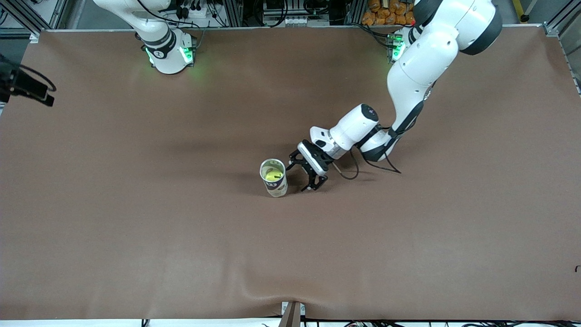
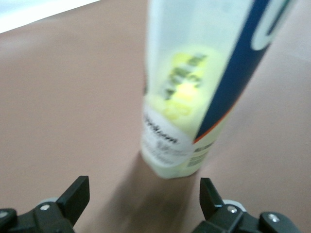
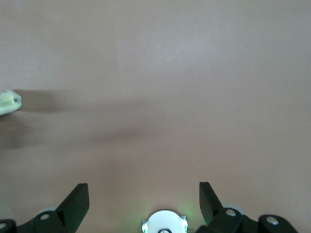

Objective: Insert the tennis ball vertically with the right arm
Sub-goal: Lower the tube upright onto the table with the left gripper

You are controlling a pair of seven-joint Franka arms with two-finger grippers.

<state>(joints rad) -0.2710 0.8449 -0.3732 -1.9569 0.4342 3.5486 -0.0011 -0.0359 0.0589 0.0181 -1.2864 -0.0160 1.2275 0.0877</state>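
Note:
A clear tennis ball can (image 1: 274, 178) with a white and blue label stands upright with its top open, near the middle of the table. A yellow tennis ball (image 1: 274, 174) lies inside it and shows through the wall (image 2: 187, 80) in the left wrist view. My left gripper (image 1: 303, 175) is low, beside the can on the side toward the left arm's end. It is open, and its fingers (image 2: 77, 194) are clear of the can (image 2: 194, 97). My right gripper (image 3: 144, 187) is open and empty, high over bare table near its own base (image 3: 164, 224). The right arm (image 1: 150, 27) rises out of the front view's top.
Brown cloth (image 1: 181, 236) covers the whole table, with a small wrinkle at its edge nearest the front camera. My right gripper with its cable (image 1: 27, 86) juts in at the front view's edge toward the right arm's end. The can's pale end (image 3: 8, 102) shows at the edge of the right wrist view.

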